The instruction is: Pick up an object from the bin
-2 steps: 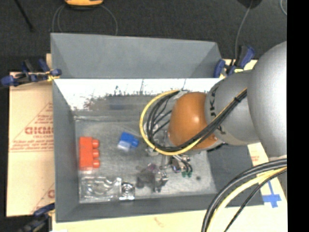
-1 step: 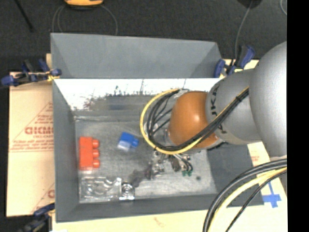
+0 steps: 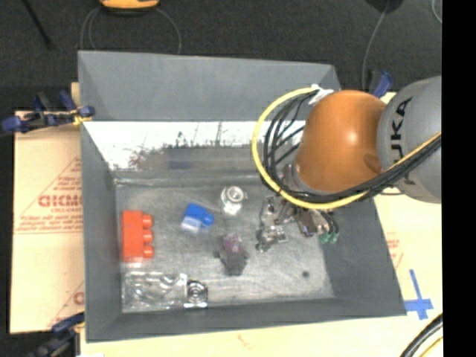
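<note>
So the claw (image 3: 269, 229) sits low over the floor of the bin (image 3: 208, 88), a bit right of the middle, hanging off the arm's orange cover (image 3: 338, 143) - honestly can't tell if it's spread or closed. Closest thing is a dark purplish lump (image 3: 232, 253) just to its left and slightly nearer, not touching as far as I can see. A small clear piece (image 3: 233, 198) lies farther back, a blue piece (image 3: 196, 217) left of that, an orange-red block (image 3: 137, 236) at the left wall - and clear plastic bits (image 3: 160, 288) in the near-left corner.
</note>
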### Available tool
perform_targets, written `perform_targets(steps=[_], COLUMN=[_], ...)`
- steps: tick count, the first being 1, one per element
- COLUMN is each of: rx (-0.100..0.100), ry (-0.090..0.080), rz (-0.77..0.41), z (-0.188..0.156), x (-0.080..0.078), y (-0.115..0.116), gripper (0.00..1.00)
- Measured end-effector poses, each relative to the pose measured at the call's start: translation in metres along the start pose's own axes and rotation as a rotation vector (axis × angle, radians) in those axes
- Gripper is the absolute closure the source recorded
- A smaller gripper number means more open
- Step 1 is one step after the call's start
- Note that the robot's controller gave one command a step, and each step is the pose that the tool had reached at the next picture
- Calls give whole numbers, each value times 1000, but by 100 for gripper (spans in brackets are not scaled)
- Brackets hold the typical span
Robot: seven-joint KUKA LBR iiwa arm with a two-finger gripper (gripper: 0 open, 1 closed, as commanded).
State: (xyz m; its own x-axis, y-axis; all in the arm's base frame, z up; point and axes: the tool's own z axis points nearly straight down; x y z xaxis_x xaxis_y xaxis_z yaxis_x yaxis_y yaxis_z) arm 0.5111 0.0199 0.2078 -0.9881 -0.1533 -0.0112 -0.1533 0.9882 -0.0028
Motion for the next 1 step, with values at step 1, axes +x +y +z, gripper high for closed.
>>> perform_targets(steps=[1], rx=[-1], ry=[8], rz=[-3], z=[4], x=[2], y=[1], gripper=[0])
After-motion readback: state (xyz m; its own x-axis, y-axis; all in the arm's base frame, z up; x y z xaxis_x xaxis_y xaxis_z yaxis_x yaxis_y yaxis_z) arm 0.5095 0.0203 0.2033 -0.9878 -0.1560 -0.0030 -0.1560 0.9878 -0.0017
